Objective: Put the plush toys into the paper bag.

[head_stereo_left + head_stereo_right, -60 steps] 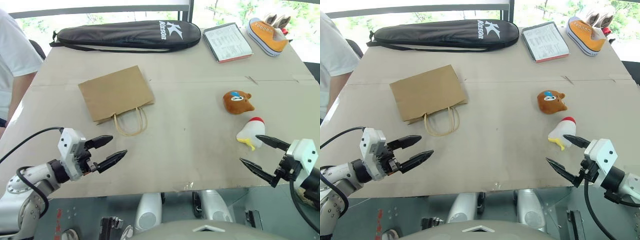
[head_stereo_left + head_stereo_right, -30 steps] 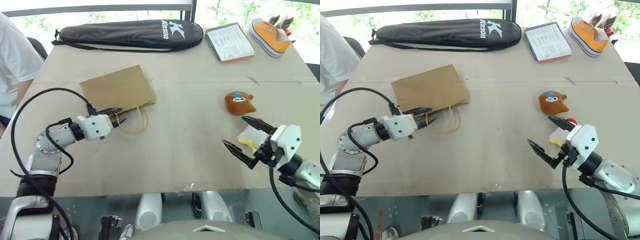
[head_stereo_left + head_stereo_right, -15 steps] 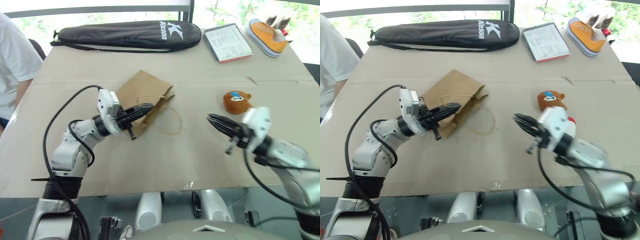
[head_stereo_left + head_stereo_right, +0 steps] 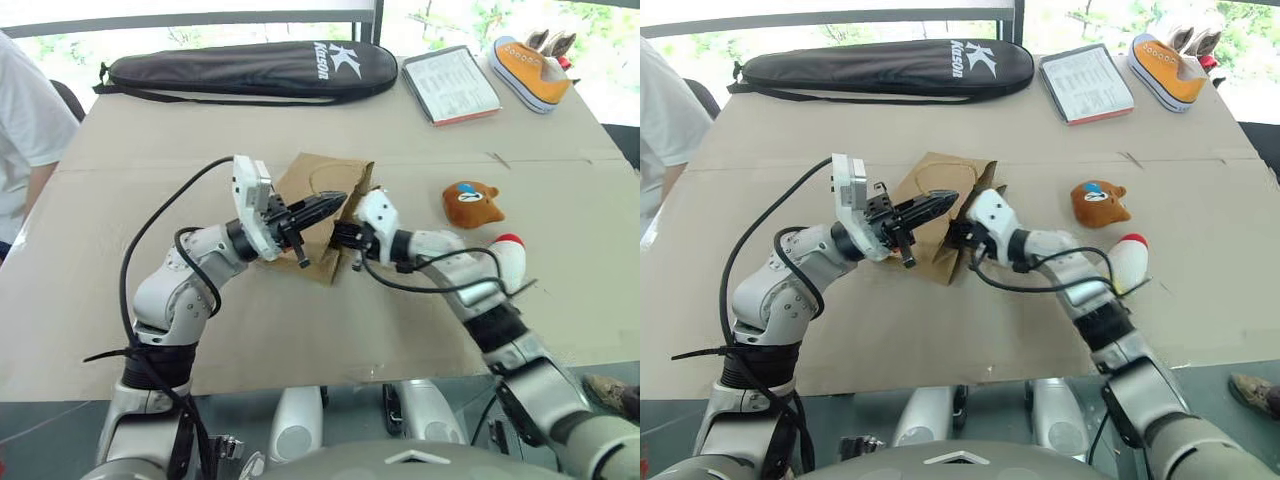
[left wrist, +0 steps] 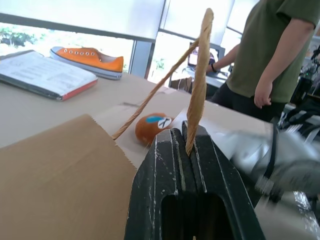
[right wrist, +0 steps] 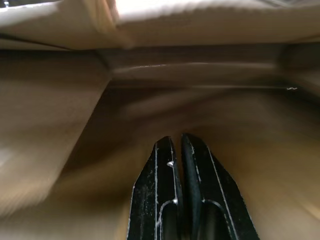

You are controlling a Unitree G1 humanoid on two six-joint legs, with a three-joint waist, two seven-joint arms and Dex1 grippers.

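The brown paper bag [image 4: 304,182] is tipped up off the cardboard-covered table, mouth toward the right. My left gripper [image 5: 187,145] is shut on one of its cord handles [image 5: 199,75] and holds it up. My right gripper [image 6: 181,141] is shut with nothing between its fingers, and its tips reach inside the bag's mouth. The round brown plush toy [image 4: 472,204] lies on the table right of the bag. The white plush toy [image 4: 510,260] with a red top lies nearer me, partly behind my right forearm.
A long black racket case [image 4: 250,68] lies along the far edge, with a booklet [image 4: 450,85] and an orange sneaker [image 4: 530,70] at the far right. A person in a white sleeve [image 4: 25,120] sits at the left. A second person [image 5: 265,50] stands beyond the table.
My left gripper closed on the bag's handle and lifted the bag up and to the right. My right gripper shut and swung left from the white toy into the bag's mouth.
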